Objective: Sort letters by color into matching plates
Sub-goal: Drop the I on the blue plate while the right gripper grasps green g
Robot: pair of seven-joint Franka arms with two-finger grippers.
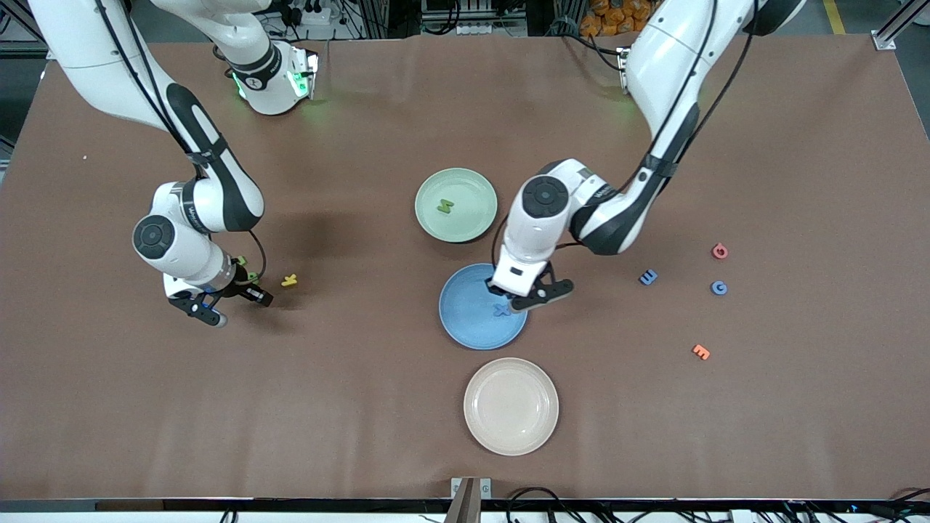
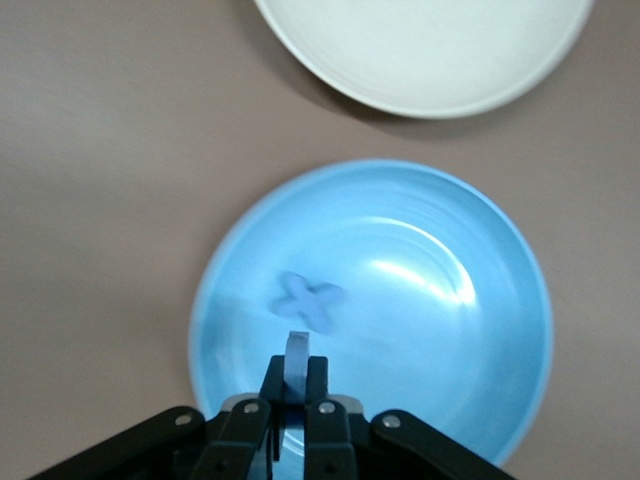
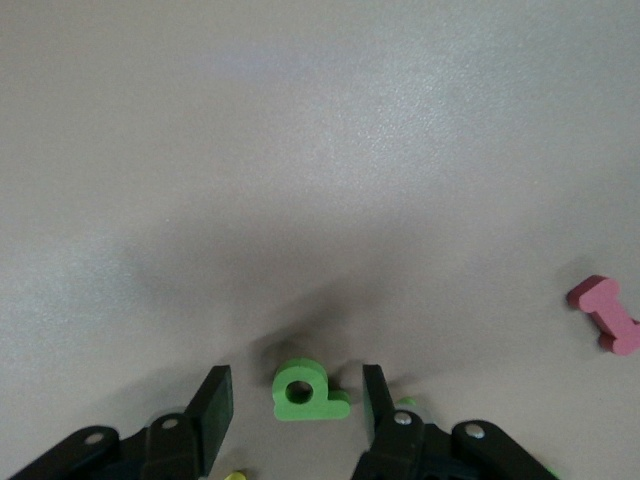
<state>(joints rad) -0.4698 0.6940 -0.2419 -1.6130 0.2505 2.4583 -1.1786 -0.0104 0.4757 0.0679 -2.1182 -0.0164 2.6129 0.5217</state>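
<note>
Two arms busy. Left gripper over blue plate, clenched on a thin blue letter; blue X lies in plate. Right gripper low at right arm's end, jaws apart w/ green letter between, on table. Green plate holds green N.

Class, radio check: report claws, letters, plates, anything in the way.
Left claw shut on a blue letter over the blue plate; blue X already in. Right claw open around a green letter on the table. Nothing in the way.
</note>
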